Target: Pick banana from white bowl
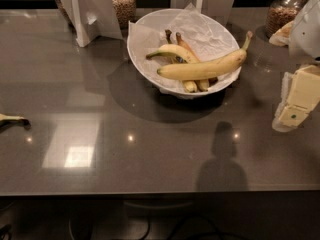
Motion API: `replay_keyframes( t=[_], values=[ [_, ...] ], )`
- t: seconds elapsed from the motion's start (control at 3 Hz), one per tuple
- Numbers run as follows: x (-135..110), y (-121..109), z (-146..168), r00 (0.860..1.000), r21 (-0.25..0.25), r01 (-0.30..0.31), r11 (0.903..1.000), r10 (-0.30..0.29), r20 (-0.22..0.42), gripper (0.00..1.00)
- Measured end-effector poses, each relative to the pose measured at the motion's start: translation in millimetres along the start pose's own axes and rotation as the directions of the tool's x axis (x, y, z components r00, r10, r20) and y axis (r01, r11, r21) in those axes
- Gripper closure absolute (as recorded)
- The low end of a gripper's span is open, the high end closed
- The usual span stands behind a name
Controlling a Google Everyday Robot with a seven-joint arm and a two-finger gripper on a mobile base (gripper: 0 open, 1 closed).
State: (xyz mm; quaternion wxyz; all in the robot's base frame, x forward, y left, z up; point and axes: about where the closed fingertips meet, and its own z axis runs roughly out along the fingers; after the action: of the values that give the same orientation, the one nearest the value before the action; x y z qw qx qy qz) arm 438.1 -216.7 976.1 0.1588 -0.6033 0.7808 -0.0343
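Observation:
The white bowl point(142, 34), lined with crumpled white paper, stands at the back middle of the grey counter. The banana point(205, 68), long and gently curved, lies across the top of the fruit in it, its stem pointing up to the right over the rim. A shorter curved banana with a green stem point(172, 51) lies behind it, and thin brown-stemmed small bananas point(196, 85) lie beneath. My gripper point(295, 101) hangs at the right edge of the view, right of the bowl and apart from it, holding nothing.
Glass jars of grains stand at the back left point(122, 4) and back right point(282, 11). White card stands point(85, 11) sit behind the bowl. A banana tip point(12, 119) lies at the counter's left edge. The counter's front edge point(160, 191) runs below.

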Motion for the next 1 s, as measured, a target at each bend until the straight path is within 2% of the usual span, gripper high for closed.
replay_keyframes(
  t=[0.33,0.67,1.0],
  values=[
    [0,0,0,1.0,0.0,0.0,1.0,0.0,0.0,0.0],
    [-5,-4,1,0.999,0.019,0.008,0.9998,-0.009,0.051,0.0],
    [-22,-16,9,0.981,0.049,0.026,0.9985,-0.035,0.192,0.0]
  ],
)
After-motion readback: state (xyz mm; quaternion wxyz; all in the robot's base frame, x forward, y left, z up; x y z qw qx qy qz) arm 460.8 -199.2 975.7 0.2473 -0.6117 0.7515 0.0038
